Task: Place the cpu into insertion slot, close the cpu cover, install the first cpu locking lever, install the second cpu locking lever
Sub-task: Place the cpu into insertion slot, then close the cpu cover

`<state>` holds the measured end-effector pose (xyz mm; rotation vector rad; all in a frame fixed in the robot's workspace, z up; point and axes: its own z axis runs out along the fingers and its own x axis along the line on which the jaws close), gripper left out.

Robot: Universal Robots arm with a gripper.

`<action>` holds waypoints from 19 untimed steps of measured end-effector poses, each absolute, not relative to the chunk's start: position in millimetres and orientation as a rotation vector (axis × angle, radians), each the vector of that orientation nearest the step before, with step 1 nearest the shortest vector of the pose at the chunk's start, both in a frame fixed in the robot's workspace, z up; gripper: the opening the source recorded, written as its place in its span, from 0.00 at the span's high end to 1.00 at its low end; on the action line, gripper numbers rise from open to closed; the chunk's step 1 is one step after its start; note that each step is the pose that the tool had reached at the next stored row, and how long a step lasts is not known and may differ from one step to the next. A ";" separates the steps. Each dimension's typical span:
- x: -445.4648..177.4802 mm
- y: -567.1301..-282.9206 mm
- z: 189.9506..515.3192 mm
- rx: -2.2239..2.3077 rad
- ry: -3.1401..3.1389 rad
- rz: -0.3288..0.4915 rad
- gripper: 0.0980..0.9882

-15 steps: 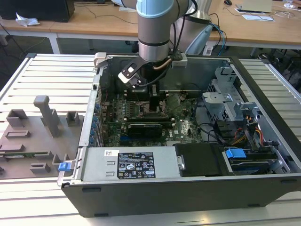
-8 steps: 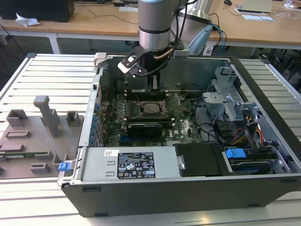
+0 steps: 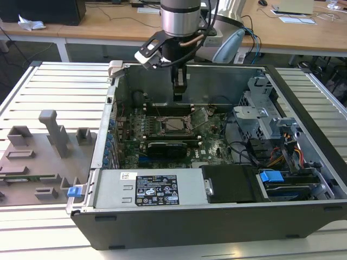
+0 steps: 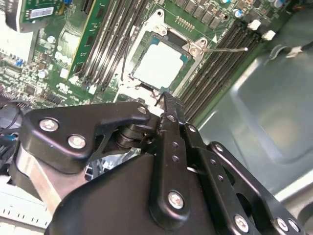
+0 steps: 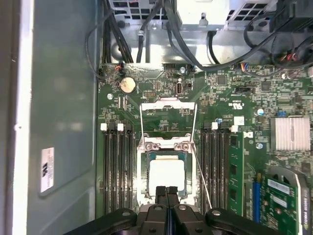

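We see a pale slatted metal table near us, long wooden desks far behind it, and what may be dark floor between them.

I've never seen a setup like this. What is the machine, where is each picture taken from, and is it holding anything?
It is one robot arm ending in a two-fingered hand. The exterior view looks from outside at an open computer case on a slatted table, a grey tray of blocks beside it on the exterior view's left. Both wrist views come from cameras riding on the arm, looking past the hand at the board. The cpu lies in the slot; its cover looks swung open. The hand's fingers are together beside the slot, nothing seen between them.
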<state>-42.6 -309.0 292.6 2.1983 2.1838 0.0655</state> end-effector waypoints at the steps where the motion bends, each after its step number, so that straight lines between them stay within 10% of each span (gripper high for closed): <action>1: -42.6 -309.0 294.7 2.198 2.184 0.066 0.99; 19: -41.4 -309.0 304.9 2.198 2.184 0.065 0.99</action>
